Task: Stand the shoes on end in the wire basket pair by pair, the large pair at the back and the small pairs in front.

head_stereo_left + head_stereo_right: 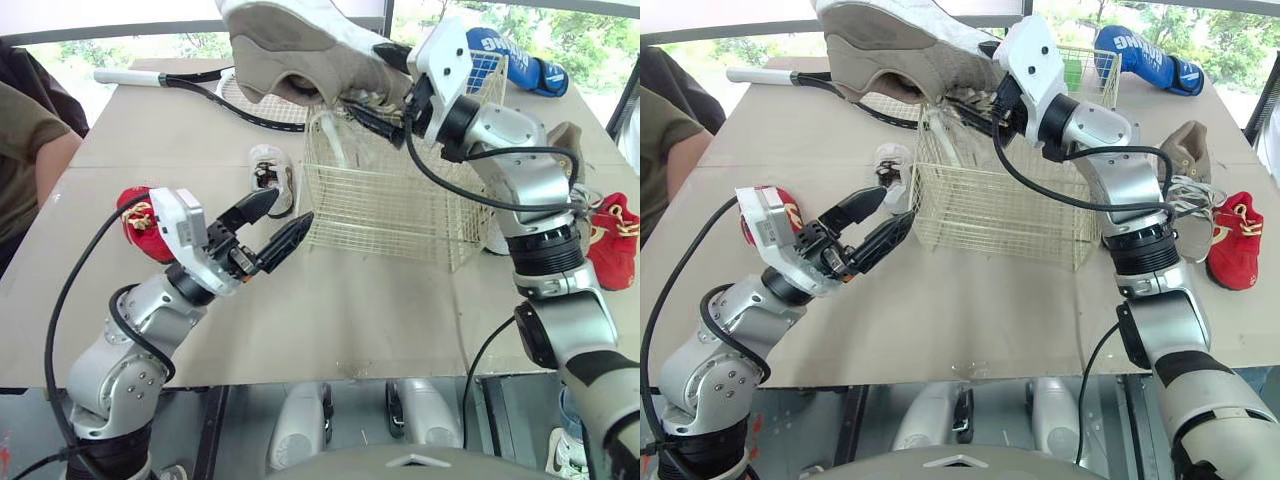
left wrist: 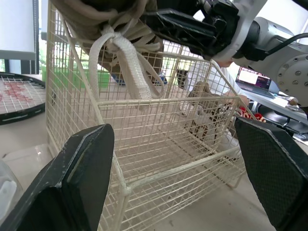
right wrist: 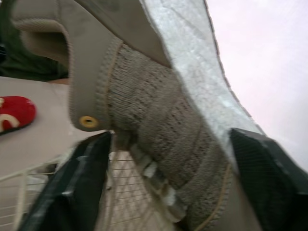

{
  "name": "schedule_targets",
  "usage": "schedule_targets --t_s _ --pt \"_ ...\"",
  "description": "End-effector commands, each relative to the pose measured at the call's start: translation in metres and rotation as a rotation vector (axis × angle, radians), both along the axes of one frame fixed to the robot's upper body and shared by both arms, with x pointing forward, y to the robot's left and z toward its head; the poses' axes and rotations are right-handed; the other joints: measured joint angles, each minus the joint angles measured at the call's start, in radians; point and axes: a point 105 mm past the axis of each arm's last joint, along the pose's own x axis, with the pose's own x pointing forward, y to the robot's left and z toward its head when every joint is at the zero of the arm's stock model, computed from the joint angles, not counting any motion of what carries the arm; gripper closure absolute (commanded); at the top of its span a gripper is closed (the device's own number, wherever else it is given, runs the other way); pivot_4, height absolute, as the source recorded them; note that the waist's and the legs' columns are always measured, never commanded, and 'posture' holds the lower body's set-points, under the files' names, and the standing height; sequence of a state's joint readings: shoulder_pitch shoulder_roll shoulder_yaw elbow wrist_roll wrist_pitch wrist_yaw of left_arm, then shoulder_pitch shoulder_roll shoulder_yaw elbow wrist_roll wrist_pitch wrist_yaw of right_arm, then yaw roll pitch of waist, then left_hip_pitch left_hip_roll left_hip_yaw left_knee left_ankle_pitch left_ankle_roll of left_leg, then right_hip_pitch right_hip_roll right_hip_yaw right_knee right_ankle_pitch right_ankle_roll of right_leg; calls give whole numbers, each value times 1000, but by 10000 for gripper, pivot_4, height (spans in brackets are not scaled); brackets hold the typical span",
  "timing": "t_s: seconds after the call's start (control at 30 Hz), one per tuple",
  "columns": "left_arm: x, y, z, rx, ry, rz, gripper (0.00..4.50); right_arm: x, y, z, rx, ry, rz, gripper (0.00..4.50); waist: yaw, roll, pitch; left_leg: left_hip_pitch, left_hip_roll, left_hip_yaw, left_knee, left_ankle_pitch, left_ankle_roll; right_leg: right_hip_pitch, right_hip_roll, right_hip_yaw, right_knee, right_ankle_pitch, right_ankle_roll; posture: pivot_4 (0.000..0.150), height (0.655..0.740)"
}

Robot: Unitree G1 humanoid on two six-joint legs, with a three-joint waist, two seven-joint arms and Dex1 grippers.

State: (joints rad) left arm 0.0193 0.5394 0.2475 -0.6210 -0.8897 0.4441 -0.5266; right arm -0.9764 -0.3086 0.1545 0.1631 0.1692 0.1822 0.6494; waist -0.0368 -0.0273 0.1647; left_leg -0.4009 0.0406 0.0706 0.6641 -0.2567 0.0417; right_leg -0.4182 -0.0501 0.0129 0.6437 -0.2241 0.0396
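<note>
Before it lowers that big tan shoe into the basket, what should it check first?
1. Grip: right gripper jaws shut on the tan shoe: ok.
2. Shoe above the wire basket: ok.
3. Shoe turned on end: not ok, it lies roughly level, sole up.
4. Room at the basket's back: ok, it looks empty.
5. Dangling laces clear of the wires: cannot tell.
6. Left gripper out of the shoe's path: ok, low beside the basket, jaws open.

The table [image 1: 330, 320] is carrying the basket [image 1: 390, 200] centrally, white shoe [image 1: 270, 175] lying just left of it, red shoe [image 1: 135, 225] further left, tan shoe [image 1: 1185, 155] and second red shoe [image 1: 612, 240] right, blue boxing glove and racket [image 1: 235, 95] behind.
</note>
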Motion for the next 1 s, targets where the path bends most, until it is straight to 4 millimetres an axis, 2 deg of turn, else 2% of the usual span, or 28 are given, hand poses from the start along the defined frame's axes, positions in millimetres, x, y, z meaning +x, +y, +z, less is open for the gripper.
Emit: schedule_targets --t_s 0.03,0.13,0.17,0.4,0.6,0.7,0.8,0.9,1.0 --pt "-8 -3 12 1 -67 9 1903 -12 -2 19 35 -116 8 28241 0 0 0 0 0 0 0 0 0 0 0 0 0 0 0 1500 7400" --pt "-7 -4 10 -3 -59 8 1903 -16 -11 24 128 -101 0 42716 2 0 0 0 0 -1 0 0 0 0 0 -1 0 0 0 1500 7400" --pt "-7 -4 10 -6 -57 5 1903 -16 -14 26 171 -81 -5 44267 2 0 0 0 1 -1 -1 0 0 0 0 -1 0 0 0 1500 7400" --pt "-7 7 12 -27 -68 23 1903 -13 -24 34 536 146 58 44267 -1 0 1 -2 1 0 -1 0 0 -2 0 0 0 0 1 1500 7400" --pt "-13 20 13 -45 -92 82 1903 -10 -20 31 683 210 154 44267 -3 1 1 -8 0 0 -5 0 0 -10 0 -1 0 2 3 1500 7400" --pt "-17 21 14 -40 -125 102 1903 -4 -14 11 701 255 180 44267 -3 1 1 -14 0 0 -4 1 -2 -17 0 -1 1 2 3 1500 7400" --pt "-21 24 21 -47 -172 130 1903 1 -5 -20 624 304 159 44267 -2 -1 0 -14 0 0 -4 1 -2 -17 0 -1 1 2 3 1500 7400" --pt "-23 25 24 -34 -200 142 1903 7 -6 -36 630 360 124 44267 -3 -4 -3 -13 0 -1 -4 0 -1 -15 0 -1 1 2 3 1500 7400" --pt "-22 28 29 -17 -235 162 1903 17 -14 -57 679 515 66 44267 -1 -7 -7 -10 0 -1 -4 0 -1 -13 0 -2 1 2 3 1500 7400"
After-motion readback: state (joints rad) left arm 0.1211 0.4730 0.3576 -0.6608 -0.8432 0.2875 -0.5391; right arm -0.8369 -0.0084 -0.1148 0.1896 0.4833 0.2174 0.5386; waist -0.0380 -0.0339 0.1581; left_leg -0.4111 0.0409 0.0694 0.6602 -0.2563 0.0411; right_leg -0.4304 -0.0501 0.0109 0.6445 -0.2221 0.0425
